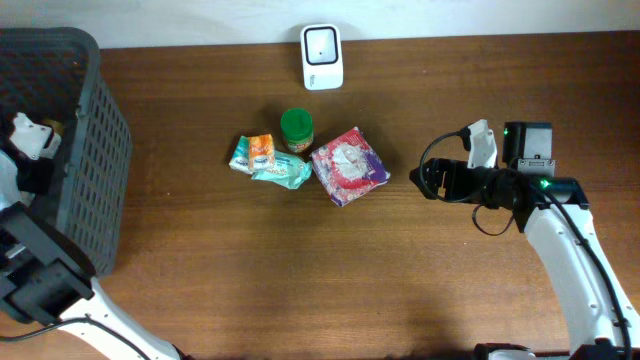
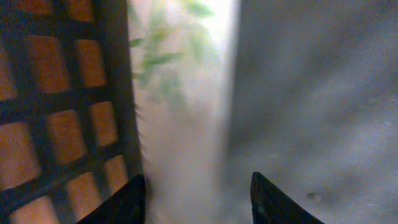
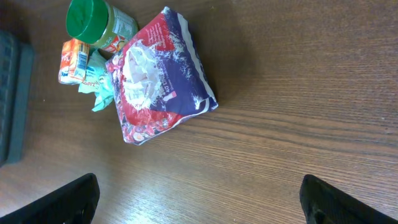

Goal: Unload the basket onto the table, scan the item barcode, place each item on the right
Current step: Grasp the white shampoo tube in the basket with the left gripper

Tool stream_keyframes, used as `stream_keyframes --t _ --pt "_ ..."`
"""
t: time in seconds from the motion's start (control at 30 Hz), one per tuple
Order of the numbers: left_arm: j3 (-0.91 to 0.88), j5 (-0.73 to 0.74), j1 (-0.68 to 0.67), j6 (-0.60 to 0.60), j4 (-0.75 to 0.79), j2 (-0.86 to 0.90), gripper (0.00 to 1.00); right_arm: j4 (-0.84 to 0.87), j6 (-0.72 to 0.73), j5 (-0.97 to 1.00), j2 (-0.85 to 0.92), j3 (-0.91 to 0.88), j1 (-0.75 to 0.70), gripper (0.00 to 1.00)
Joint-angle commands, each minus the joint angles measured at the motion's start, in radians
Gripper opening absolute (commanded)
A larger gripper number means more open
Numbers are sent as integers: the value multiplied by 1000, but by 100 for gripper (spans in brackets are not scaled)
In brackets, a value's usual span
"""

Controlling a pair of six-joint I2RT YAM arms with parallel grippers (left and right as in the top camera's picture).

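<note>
While my right gripper (image 3: 202, 200) hangs wide open beside the red-purple bag (image 1: 349, 166) on the worktop (image 1: 300, 280), my left gripper (image 2: 199, 200) is inside the basket (image 1: 100, 150), facing a blurred pale packet (image 2: 180, 93); grip unclear.

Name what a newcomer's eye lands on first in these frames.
First, the small cluster mid-table: a red-and-purple bag with a green-lidded jar, an orange packet and a teal packet to its left. The right hand is open just right of the bag, pointing at it. A dark mesh basket fills the table's left end, and a white scanner stands at the far edge.
</note>
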Motion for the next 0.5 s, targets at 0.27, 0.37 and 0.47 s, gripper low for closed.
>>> stream_keyframes --t 0.27,0.37,0.47 --pt "-2 240 2 -116 -99 19 0 4 -11 2 -2 9 5 98" --pt "21 432 3 -116 -94 -119 0 4 -11 2 -2 9 5 98" --pt "35 531 3 -135 -94 -306 0 3 -11 2 -2 9 5 99"
